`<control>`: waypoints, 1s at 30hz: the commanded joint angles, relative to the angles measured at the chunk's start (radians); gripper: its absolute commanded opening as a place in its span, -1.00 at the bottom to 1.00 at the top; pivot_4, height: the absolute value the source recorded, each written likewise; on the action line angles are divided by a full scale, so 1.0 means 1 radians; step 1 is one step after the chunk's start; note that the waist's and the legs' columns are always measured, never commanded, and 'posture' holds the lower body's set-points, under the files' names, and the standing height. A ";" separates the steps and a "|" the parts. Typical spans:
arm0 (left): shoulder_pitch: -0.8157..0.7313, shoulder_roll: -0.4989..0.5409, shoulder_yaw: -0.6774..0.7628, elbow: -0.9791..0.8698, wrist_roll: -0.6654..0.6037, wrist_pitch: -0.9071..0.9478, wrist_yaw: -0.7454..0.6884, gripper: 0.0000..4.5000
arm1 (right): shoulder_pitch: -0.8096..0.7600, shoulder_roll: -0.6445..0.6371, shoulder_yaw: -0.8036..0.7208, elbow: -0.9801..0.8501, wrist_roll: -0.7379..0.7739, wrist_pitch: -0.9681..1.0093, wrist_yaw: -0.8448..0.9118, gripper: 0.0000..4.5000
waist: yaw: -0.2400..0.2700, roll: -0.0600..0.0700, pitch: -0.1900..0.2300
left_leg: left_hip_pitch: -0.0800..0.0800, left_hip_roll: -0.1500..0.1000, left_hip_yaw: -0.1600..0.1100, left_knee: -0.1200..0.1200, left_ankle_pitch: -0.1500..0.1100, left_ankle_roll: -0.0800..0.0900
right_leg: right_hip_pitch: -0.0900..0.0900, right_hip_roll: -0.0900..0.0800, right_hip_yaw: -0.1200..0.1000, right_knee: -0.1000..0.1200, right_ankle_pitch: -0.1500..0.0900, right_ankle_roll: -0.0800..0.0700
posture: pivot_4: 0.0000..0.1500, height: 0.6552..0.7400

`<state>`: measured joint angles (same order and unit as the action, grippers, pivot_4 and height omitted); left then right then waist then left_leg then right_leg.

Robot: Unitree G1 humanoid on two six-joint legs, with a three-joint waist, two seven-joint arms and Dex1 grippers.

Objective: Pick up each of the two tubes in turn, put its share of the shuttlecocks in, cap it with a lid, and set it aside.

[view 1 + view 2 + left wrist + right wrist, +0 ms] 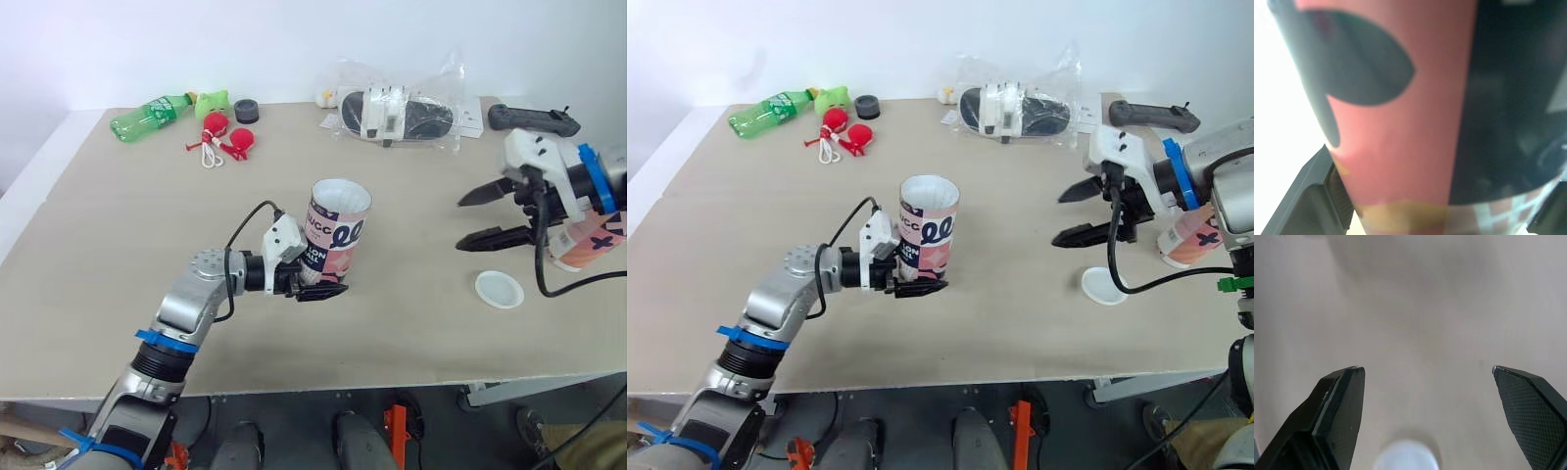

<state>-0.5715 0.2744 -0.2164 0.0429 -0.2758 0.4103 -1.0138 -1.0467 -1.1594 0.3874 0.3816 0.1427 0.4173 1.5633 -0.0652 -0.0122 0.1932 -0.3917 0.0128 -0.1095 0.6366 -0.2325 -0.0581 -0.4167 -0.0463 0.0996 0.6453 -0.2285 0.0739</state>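
Left hand [321, 281]: closed around the lower part of the pink-and-black tube [336, 233], one black finger on each side.
Tube: held about upright with its open top showing, near the middle of the counter [118, 245], towards the front edge; whether its base touches the counter cannot be told.
Right hand [460, 225]: fingers spread wide, holding nothing, above the counter near the right edge.
Lid [499, 289]: white, flat on the counter near the front right corner, just in front of the right hand.
Second tube [588, 247]: at the right edge, partly hidden by the right arm.
Far edge: green bottle [147, 116], clear plastic bag [397, 113].
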 commanded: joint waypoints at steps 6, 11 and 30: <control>0.070 -0.070 -0.019 0.142 0.070 -0.264 0.063 0.63 | -0.079 0.009 0.121 0.251 -0.168 -0.259 0.051 0.99 | -0.004 0.000 0.000 | -0.001 -0.002 0.000 0.001 0.002 -0.003 | 0.000 0.000 0.004 0.000 0.002 0.002 | 1.00 1.00; 0.097 -0.090 -0.008 0.237 0.083 -0.411 0.072 0.63 | -0.088 0.031 0.149 0.348 -0.222 -0.343 0.051 0.99 | -0.004 0.000 0.000 | 0.000 -0.002 0.001 0.000 0.002 -0.004 | 0.000 0.000 0.005 0.000 0.003 0.001 | 1.00 1.00; 0.111 -0.123 -0.004 0.379 0.082 -0.588 0.042 0.63 | -0.119 0.164 0.139 0.613 -0.405 -0.479 -0.014 0.99 | -0.009 0.002 -0.001 | 0.007 -0.002 0.001 0.000 0.003 -0.005 | 0.008 0.000 0.005 0.000 0.003 0.004 | 1.00 1.00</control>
<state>-0.4720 0.1545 -0.2175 0.4117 -0.1961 -0.1788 -0.9665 -1.1370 -1.0009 0.5504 0.9620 -0.2341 -0.0377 1.5587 -0.0737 -0.0106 0.1923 -0.3840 0.0107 -0.1086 0.6371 -0.2295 -0.0628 -0.4087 -0.0465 0.1047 0.6455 -0.2257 0.0774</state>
